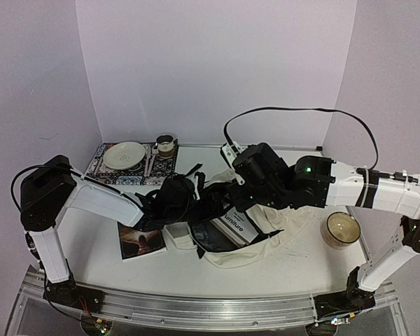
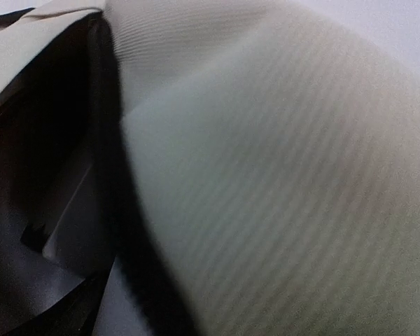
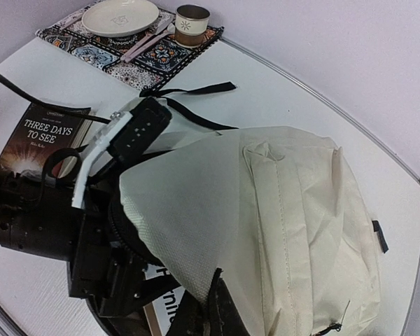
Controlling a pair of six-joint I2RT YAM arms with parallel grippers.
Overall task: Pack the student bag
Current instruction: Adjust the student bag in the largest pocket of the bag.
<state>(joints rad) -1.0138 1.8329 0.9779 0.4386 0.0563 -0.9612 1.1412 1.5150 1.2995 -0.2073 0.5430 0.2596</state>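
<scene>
"Since you have the feeds up, what is item one?"

"Item one, student bag: cream fabric, black trim, slumped at the middle of the desk, mouth turned toward my left arm. Handling, by my judgement: light, limp, no stiffness of its own. It will fold wherever I pinch it and sag elsewhere. Not fragile, and the weave does not look slippery. Best hold: the rim of the opening or a black strap, never the flat panel."

"Tools?"

"Item two, my left tool: buried at the bag's mouth. Its own camera shows only cloth and dark lining, so I cannot tell whether it is parted or pinched. Item three, my right tool: close over the opening, beside a raised flap; grip likewise unreadable."

"Contents and surroundings?"

"One white book in the mouth, part covered. One dark book on the desk just beside the bag. One patterned mat at the far left, carrying plate and cup. One round jar near the bag on the right. Desk: smooth white, likely to let the bag slide when pushed. Room: plain pale walls close on three sides."
</scene>
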